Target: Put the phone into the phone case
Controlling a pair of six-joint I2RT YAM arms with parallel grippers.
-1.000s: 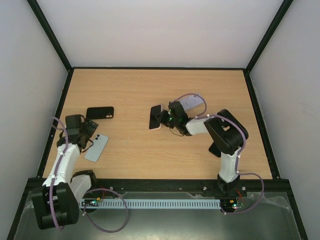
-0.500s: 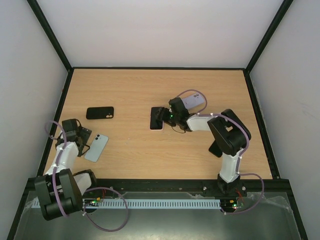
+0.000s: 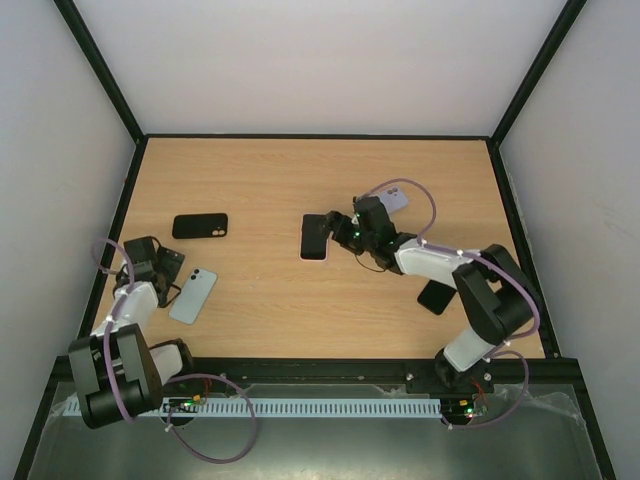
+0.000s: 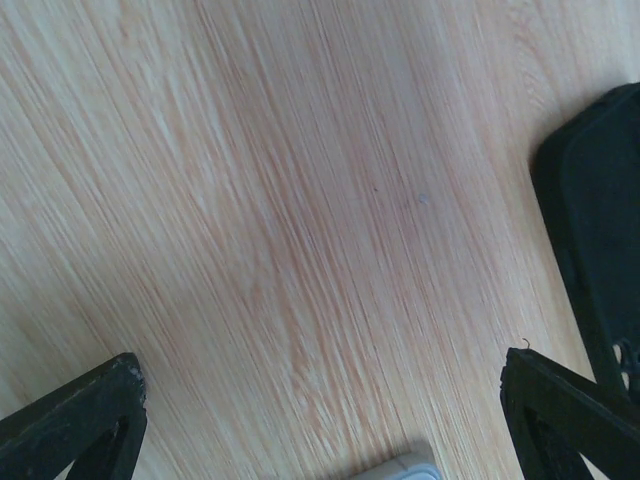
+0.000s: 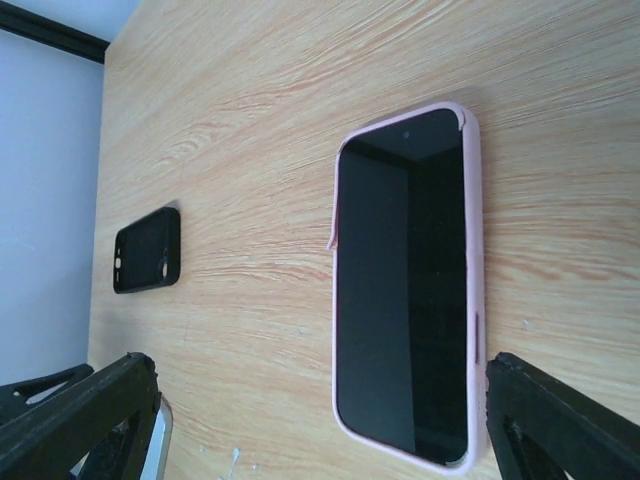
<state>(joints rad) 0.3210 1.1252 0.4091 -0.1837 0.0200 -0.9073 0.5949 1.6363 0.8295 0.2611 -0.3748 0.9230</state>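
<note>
1. The phone [image 5: 405,290], dark screen up, lies flat mid-counter [image 3: 260,180] inside the pink phone case [image 5: 474,250]; one case edge seems slightly lifted, hard to judge.
2. The right arm [image 3: 440,262] reaches low and leftward, its right tool [image 3: 336,234] just beside the case.
3. Its fingers [image 5: 90,410] stand wide apart, gripping nothing.
4. The left tool [image 3: 172,266], likewise spread and empty, hangs near the light-blue phone [image 3: 193,295] at the left edge.
</note>
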